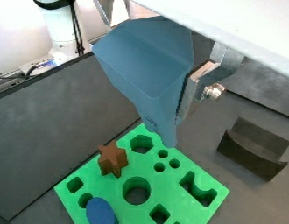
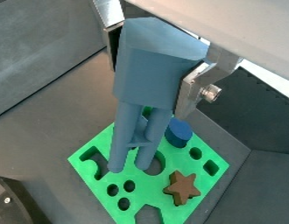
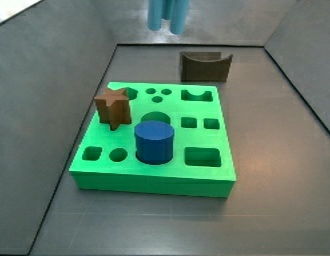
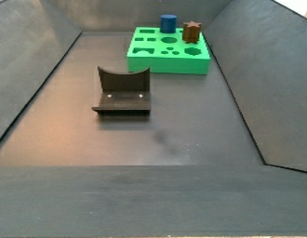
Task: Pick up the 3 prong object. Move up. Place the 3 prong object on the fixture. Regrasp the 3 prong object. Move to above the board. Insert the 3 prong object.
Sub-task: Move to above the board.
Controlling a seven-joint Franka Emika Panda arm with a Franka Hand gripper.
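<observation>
The gripper [image 2: 171,96] hung high above the board [image 2: 121,179], and its jaws were closed on the block end of the 3 prong object [image 2: 147,83], with the prongs pointing down at the holes. In a side view only the prong tips [image 3: 169,13] showed at the top, up in the air over the far end of the board [image 3: 154,170]. The piece looked like hard, smooth grey-blue plastic, so it was probably light and stiff, and maybe a bit slippery. The flat sides of its block body seemed the best place to hold it, because the thin prongs could bend or snap if squeezed. The silver finger plate [image 2: 196,86] pressed on one flat side; the other side was hidden, so how square the hold was stayed hard to tell. The board was bright green with round, square and notched holes. A brown star-shaped peg [image 3: 113,106] and a dark blue cylinder [image 3: 154,139] stood in it. The dark fixture [image 4: 123,91] sat empty on the grey floor, well apart from the board.
</observation>
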